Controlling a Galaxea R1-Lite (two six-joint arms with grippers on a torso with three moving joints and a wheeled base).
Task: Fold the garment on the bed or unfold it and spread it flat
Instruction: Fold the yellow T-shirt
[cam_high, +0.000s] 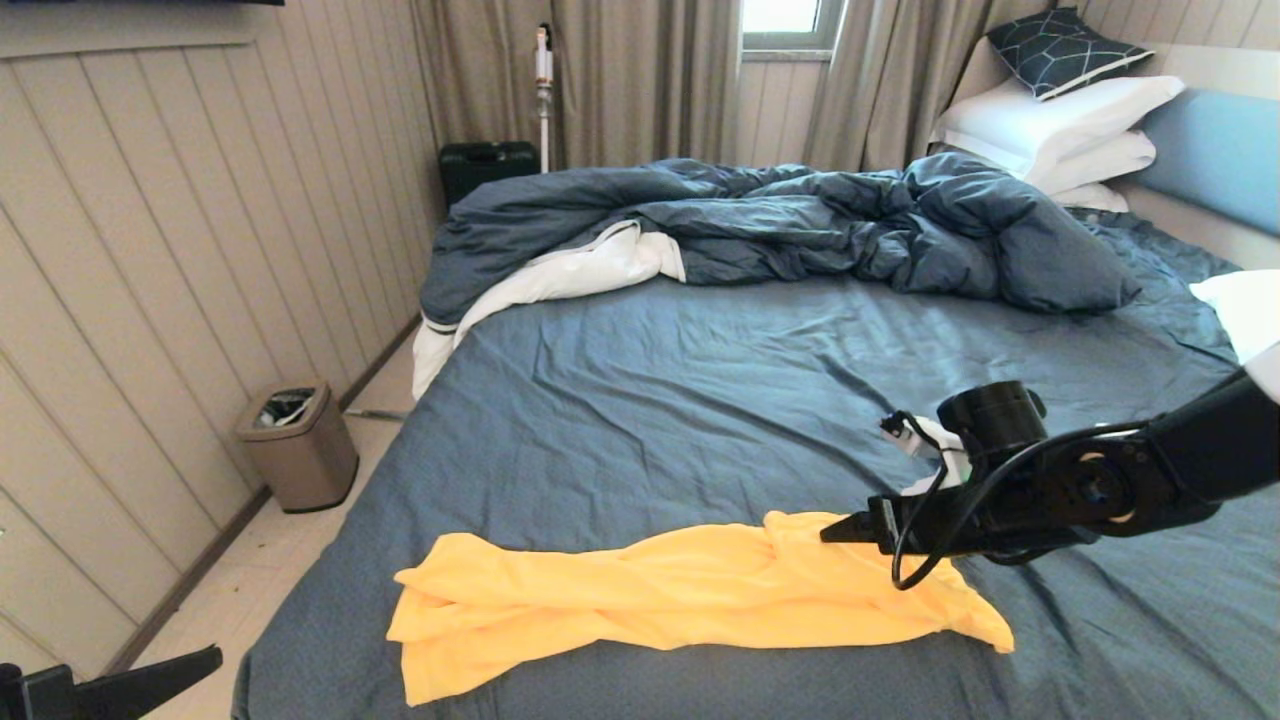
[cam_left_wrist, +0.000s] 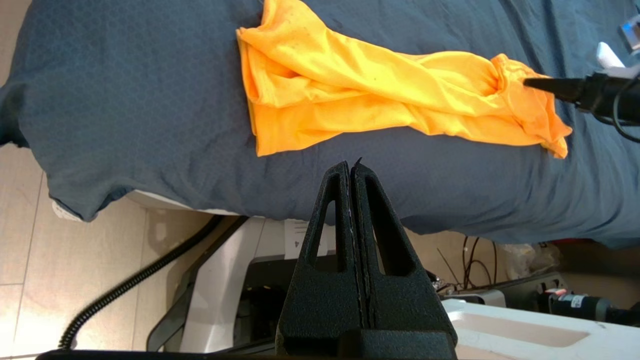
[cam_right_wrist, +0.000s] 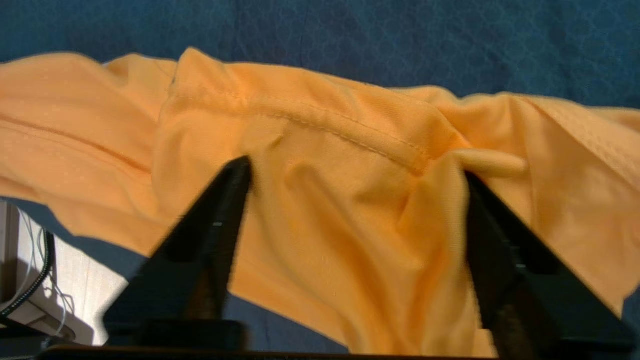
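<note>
The garment (cam_high: 690, 590) lies twisted into a long rope across the near part of the bed (cam_high: 700, 400), well short of the duvet (cam_high: 800, 230). The right gripper (cam_high: 835, 532) sits at the garment's right end, fingers spread wide to either side of a bunched hemmed fold, not closed on it. The left gripper (cam_left_wrist: 352, 167) hangs off the bed's near edge, fingers pressed together and empty.

Risks: closing here likely pinches several layers, so lifting would drag the twist along rather than open it. A shallow bite could slip off the smooth fabric.
</note>
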